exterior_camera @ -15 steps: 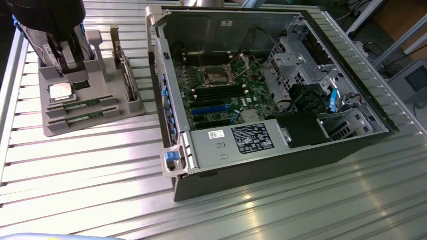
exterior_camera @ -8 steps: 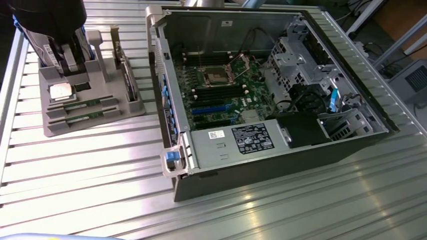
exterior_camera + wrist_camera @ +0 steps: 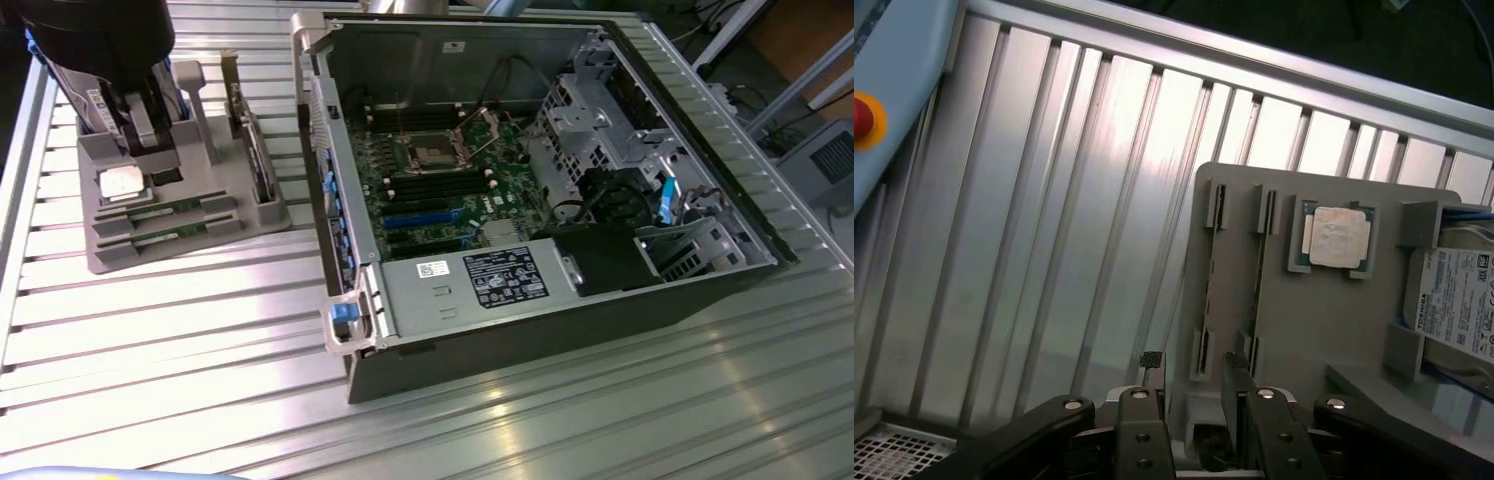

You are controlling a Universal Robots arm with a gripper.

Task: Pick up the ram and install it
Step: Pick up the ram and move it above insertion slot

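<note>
At the exterior view's left, a grey holder [image 3: 247, 225] is seen standing on the ribbed metal surface [image 3: 160, 330], with the arm [image 3: 100, 40] hanging over it. Two slim green sticks are set on edge in the holder's slots. The ram [image 3: 171, 235] is taken to be the outer one, while the second stick [image 3: 180, 208] lies just beside it, between it and the CPU [image 3: 120, 183] seated in the holder's pocket. In the wrist view the hand [image 3: 1192, 362] is shown only partly open with nothing held. One end of the ram [image 3: 1208, 285] is framed between the two fingertips. How high the hand hangs above the holder cannot be told. The second stick [image 3: 1257, 280], the CPU [image 3: 1339, 237] and a labelled hard drive [image 3: 1454, 305] are ranged across the holder beyond it. Close beside the holder, to the exterior view's right, the open computer case [image 3: 561, 345] is found.

The ram is judged to be light, stiff and thin, yet easily damaged. Its smooth faces may be expected to slip under a weak pinch, and the chips to suffer under a hard one. It would best be taken across its thickness along the exposed upper edge, near mid-length so that tilting is avoided, with the contact edge left untouched
</note>
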